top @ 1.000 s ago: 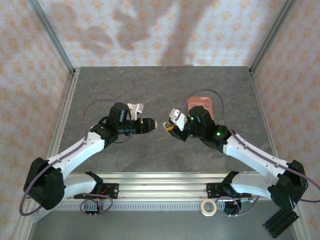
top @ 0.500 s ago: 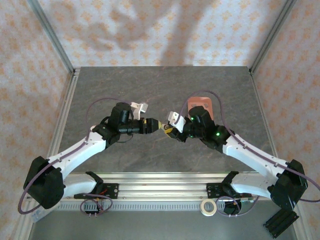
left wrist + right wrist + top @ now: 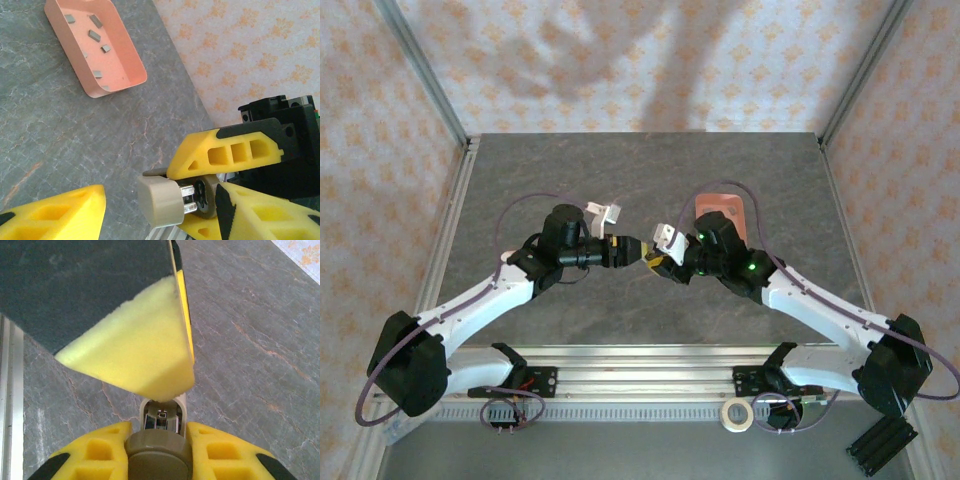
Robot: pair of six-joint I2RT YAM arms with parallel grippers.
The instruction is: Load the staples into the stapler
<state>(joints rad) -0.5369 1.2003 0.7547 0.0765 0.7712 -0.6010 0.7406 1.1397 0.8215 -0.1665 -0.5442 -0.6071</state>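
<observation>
Stapler [image 3: 159,202]: one, clamped in the closed right gripper [image 3: 158,440], open channel facing up. Left gripper [image 3: 628,250]: has just moved in from the stapler's left. Its fingers [image 3: 55,215] are half apart astride the stapler's end, holding nothing, so loading looks unstarted. Tray [image 3: 127,57]: one, beyond the stapler. Staples [image 3: 93,34]: at least five, loose inside it.

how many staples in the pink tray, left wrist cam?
About 7 staples in the tray: two by the picture's top edge, about three mid-floor, two toward the near end. The frame cuts the tray, so more may be hidden.
</observation>
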